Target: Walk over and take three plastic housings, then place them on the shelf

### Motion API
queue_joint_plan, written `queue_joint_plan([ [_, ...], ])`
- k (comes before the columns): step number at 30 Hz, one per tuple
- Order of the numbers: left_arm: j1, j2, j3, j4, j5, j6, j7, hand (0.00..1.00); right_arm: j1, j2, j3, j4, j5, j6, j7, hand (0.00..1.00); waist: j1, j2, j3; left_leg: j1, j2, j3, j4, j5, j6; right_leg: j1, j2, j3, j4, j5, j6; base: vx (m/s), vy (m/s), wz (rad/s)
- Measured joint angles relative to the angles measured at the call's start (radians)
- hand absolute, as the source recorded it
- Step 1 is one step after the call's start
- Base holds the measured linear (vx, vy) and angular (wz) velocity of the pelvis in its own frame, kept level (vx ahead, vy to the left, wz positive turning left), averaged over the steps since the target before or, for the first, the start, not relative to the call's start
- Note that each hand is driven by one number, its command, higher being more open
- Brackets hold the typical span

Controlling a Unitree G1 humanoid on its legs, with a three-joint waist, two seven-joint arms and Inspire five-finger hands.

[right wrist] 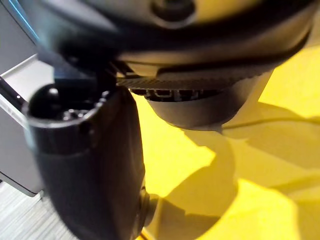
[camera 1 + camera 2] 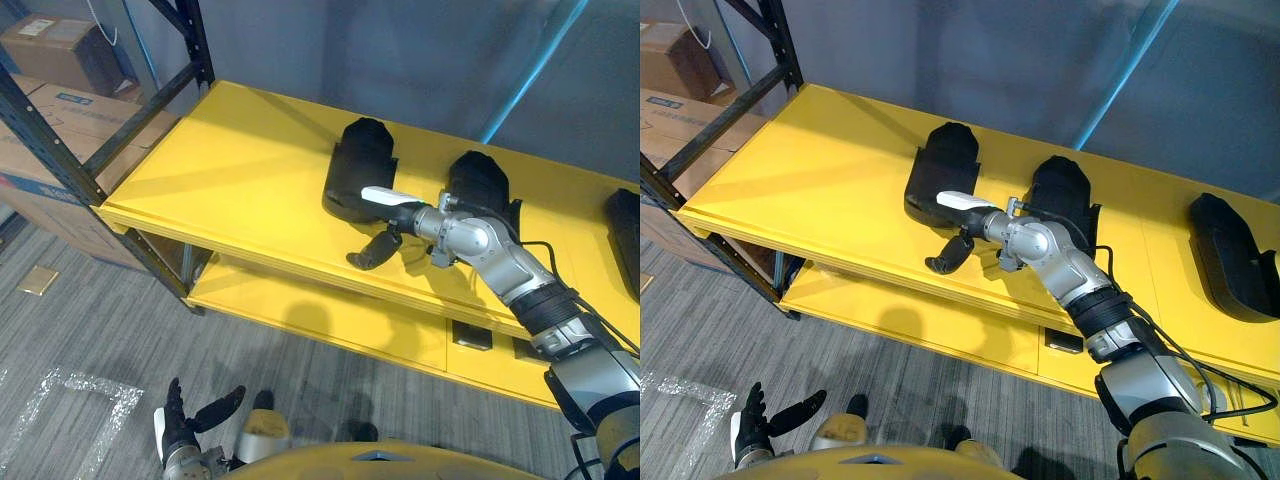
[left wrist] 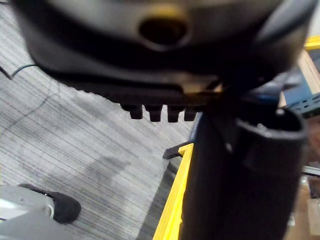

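Three black plastic housings stand on the yellow upper shelf (image 2: 230, 160): the left housing (image 2: 360, 170), the middle housing (image 2: 480, 185) and a third housing (image 2: 1230, 255) far to the right. My right hand (image 2: 405, 215) reaches over the shelf's front part, just before the left housing. Its white-backed fingers point at that housing's near end, and its dark thumb stands out over the yellow surface. It holds nothing. My left hand (image 2: 185, 420) hangs low over the floor, with its fingers spread and nothing in it.
A black rack post (image 2: 60, 160) rises at the shelf's left corner, with cardboard boxes (image 2: 60, 90) behind it. A lower yellow shelf (image 2: 330, 320) sits beneath. Clear plastic wrap (image 2: 80, 400) lies on the grey carpet. A blue pole (image 2: 530, 70) slants behind the shelf.
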Motion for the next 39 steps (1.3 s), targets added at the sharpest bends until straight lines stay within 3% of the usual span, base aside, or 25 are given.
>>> queue_joint_plan([
  [7,-0.001,0.000,0.000,0.001,0.000,0.000,0.000,1.00,0.001,0.001,0.000,-0.033,0.023,0.077,0.027,1.00,-0.001,-0.001,-0.001,0.001,0.000,0.002,0.001,0.000,0.000,0.000,0.002,0.004,0.000,0.000,0.000,0.00,-0.003,-0.01],
  [19,-0.001,0.000,0.000,0.020,-0.030,0.000,0.003,1.00,0.000,0.010,-0.004,-0.033,0.059,0.083,0.033,1.00,-0.002,-0.006,-0.004,0.002,-0.001,0.001,0.001,0.000,0.000,0.000,0.002,0.003,0.001,0.000,0.000,0.00,0.000,0.00],
  [36,-0.002,0.010,-0.002,0.039,-0.030,0.003,0.010,1.00,-0.003,0.077,-0.032,-0.033,0.111,0.199,0.178,1.00,-0.007,-0.017,-0.029,0.001,-0.001,0.001,0.001,0.000,0.000,0.000,0.002,0.004,0.002,0.000,0.000,0.00,0.000,0.00],
  [39,-0.010,0.014,-0.002,0.041,-0.032,0.035,0.002,1.00,-0.007,0.078,-0.032,-0.034,0.110,0.218,0.197,1.00,-0.006,-0.017,-0.032,0.001,-0.001,0.000,0.001,0.000,0.000,0.000,0.002,0.003,0.003,0.000,0.000,0.00,0.000,0.00],
])
